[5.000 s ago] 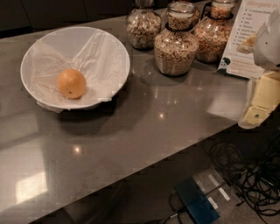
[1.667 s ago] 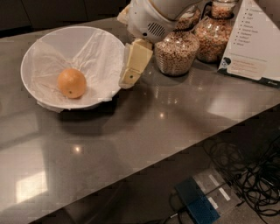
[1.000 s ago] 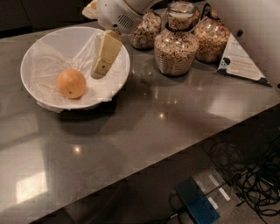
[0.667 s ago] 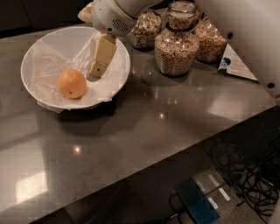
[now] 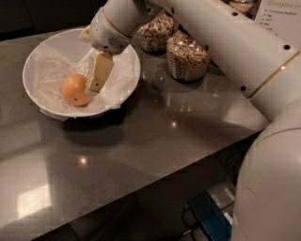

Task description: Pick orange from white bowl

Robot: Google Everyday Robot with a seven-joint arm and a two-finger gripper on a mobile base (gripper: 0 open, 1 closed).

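The orange [image 5: 75, 89] lies on crumpled white paper inside the white bowl [image 5: 123, 51], left of the bowl's middle. My gripper [image 5: 97, 82] reaches down into the bowl from the upper right. One cream-coloured finger [image 5: 99, 71] shows, its tip right beside the orange's right side. The other finger is hidden. The white arm crosses the top right of the view.
The bowl stands on a dark grey glossy counter [image 5: 155, 136]. Two glass jars of cereal [image 5: 187, 57] stand right of the bowl, behind the arm. A white printed sheet [image 5: 282, 14] is at the far right. The counter's front edge drops to a floor with cables and a blue object [image 5: 212, 217].
The arm has swung from the right side of the counter leftward over the jars and down into the bowl. The finger now sits beside the orange. The orange and bowl have not moved.
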